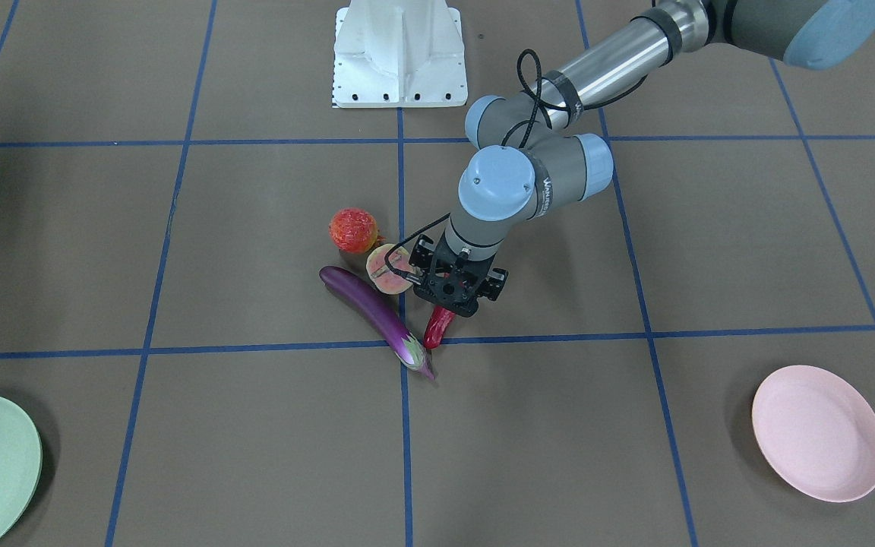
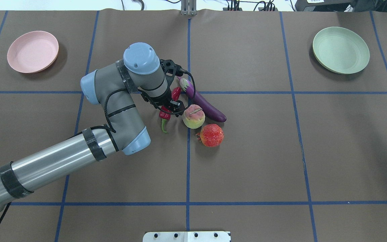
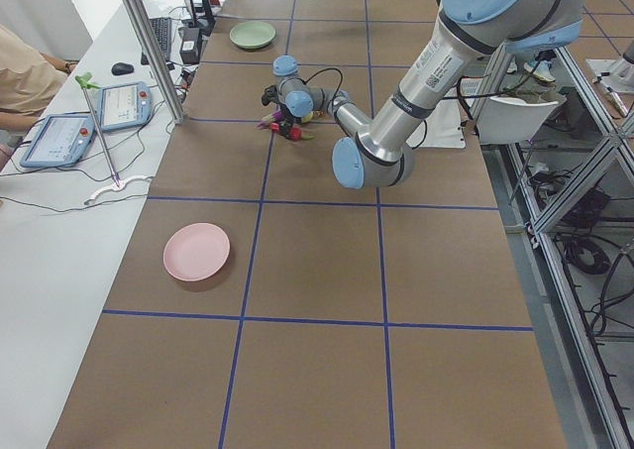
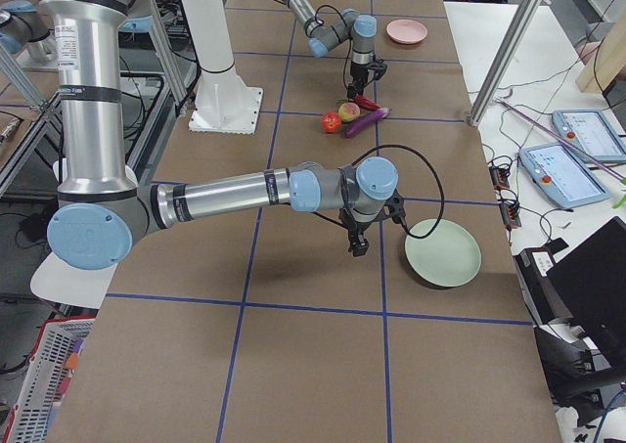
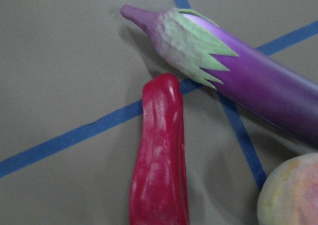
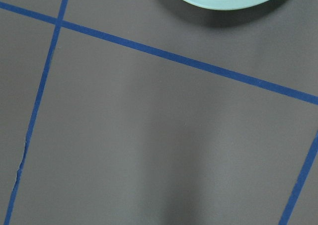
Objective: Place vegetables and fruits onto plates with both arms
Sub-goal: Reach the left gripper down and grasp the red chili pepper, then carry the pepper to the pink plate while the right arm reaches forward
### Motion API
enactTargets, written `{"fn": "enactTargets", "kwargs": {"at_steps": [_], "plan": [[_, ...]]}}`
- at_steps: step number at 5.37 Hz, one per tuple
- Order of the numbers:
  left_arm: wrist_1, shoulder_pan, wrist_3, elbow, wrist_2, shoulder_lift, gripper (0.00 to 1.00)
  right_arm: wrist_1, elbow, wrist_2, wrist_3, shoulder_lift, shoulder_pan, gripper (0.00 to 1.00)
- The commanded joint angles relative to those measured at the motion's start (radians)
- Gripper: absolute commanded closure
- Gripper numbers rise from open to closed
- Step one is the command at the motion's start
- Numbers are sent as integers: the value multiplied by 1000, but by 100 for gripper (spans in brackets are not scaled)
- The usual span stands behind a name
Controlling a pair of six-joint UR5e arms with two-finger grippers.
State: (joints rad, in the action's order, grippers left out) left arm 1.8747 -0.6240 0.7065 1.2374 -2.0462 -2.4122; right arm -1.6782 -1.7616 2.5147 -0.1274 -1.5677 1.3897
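My left gripper is lowered over the middle of the red chili pepper; I cannot tell whether its fingers are closed on it. In the left wrist view the chili pepper lies on the table beside the purple eggplant. The peach touches the eggplant, and the bumpy red ball fruit sits next to it. The pink plate and the green plate hold nothing. My right gripper hovers near the green plate; it is open.
The white base block stands at the robot's edge of the table. Blue tape lines cross the brown mat. A side bench with tablets and a person's sleeve lies beyond the table's far edge.
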Motion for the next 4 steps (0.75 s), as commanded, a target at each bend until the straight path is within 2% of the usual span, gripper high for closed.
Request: {"fn": "enactTargets", "kwargs": {"at_steps": [1,2,4], "plan": [[0,1,-2,-32,3,-18,31,0,1,1,2,0,-4,0],[1,0,8,-30,0,-18,96,0,2,1,2,0,-4,0],[-11,-54,14,-12,-11,-18,100,2,-10,0,-1,4,-6,0]]}}
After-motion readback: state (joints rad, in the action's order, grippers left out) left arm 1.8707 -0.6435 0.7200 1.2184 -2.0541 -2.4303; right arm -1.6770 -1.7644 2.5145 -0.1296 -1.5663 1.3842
